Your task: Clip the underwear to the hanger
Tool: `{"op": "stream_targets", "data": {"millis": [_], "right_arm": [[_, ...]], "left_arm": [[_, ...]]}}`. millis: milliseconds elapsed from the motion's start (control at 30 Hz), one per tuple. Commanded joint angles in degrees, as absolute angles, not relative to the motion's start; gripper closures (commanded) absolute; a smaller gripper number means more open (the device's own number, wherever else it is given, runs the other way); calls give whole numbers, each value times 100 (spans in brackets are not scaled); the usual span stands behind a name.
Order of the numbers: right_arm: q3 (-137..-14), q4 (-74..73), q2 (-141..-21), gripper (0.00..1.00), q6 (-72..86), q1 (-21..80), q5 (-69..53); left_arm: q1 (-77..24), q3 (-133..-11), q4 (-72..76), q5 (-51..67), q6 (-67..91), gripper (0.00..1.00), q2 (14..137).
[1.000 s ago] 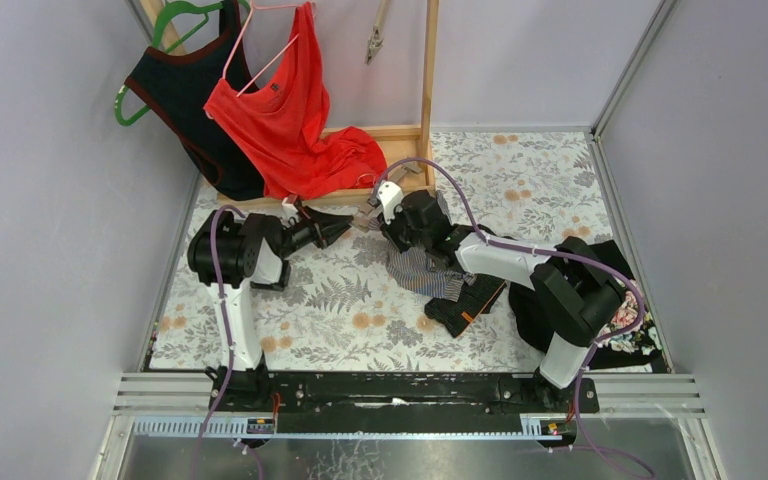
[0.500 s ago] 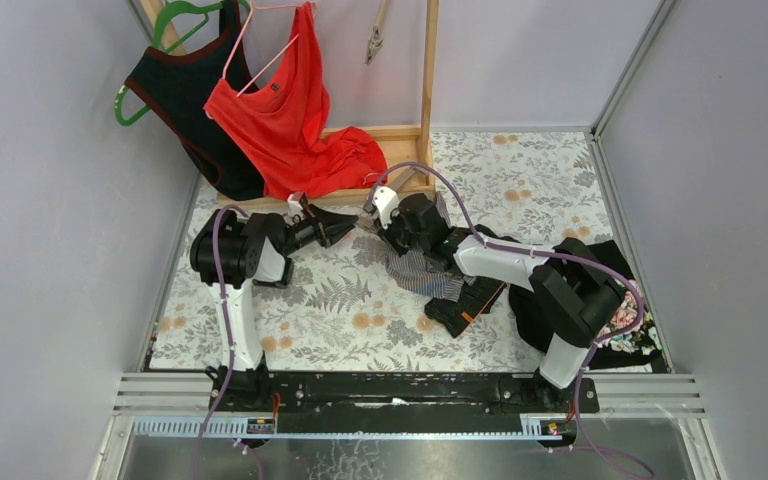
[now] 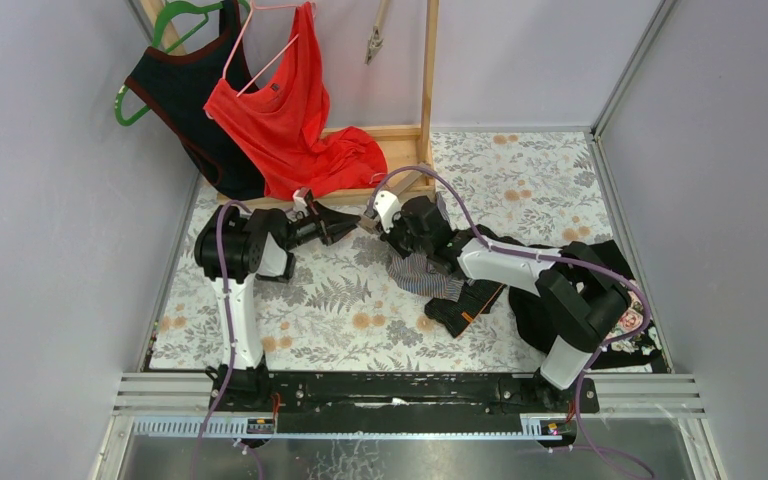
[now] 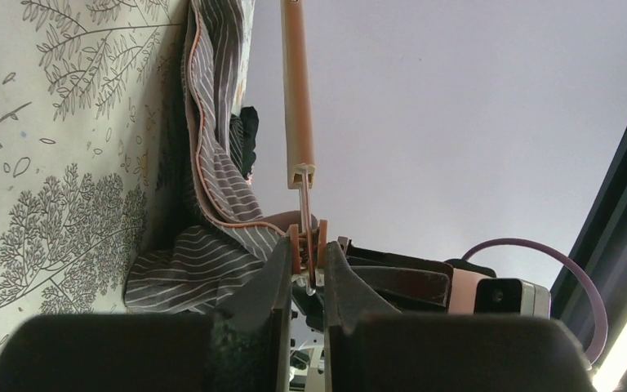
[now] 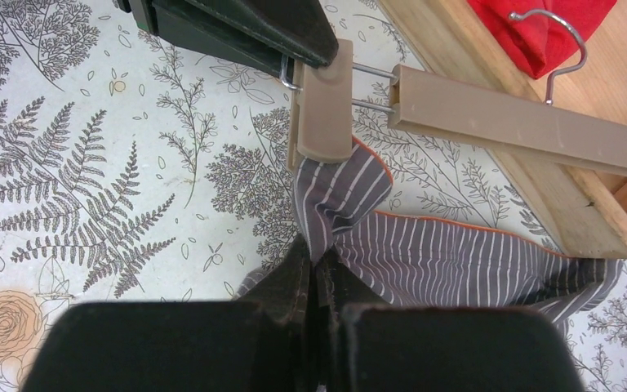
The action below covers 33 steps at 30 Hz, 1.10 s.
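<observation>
Mid-table, just on the near side of the wooden rack (image 3: 400, 135), the left gripper (image 4: 308, 261) is clamped narrow on the tan clip (image 5: 324, 106) at the end of the hanger (image 5: 522, 122). The right gripper (image 5: 317, 265), fingers pressed together, pinches a fold of the grey striped underwear (image 5: 457, 253) just below that clip. The rest of the underwear trails right across the floral table (image 5: 90, 163) toward a heap of dark clothes (image 3: 472, 300) — its raised edge reaches the clip's lower end, though whether the cloth sits inside the clip is hard to tell.
</observation>
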State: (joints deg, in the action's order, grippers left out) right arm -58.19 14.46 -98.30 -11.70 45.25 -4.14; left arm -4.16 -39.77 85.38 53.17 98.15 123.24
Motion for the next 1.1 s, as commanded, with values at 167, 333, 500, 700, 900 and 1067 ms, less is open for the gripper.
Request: {"op": "stream_targets", "data": {"millis": [167,333,500,700,900,1067], "right_arm": [[-5807,1459,-9554,100,-1385,4582,-517],[-5797,1377,-9554,100,-1443,4597,-551],[-5829,1330,-9554,100,-1497,4612,-636],[-5893,1202,-9554,100,-1585,4664,-668],[-5946,1072,-9554,100,-1700,4726,-597],[-5910,1012,-9553,100,-1788,4737,-444]], "left_arm": [[-456,-4131,9057,5760,9833,100,12419],[-456,-4139,9062,5792,9831,100,12414],[-456,-4153,9062,5838,9825,100,12448],[-457,-4175,9065,5896,9813,100,12490],[-465,-4183,9070,5960,9808,100,12523],[-475,-4113,9070,6009,9768,100,12506]]}}
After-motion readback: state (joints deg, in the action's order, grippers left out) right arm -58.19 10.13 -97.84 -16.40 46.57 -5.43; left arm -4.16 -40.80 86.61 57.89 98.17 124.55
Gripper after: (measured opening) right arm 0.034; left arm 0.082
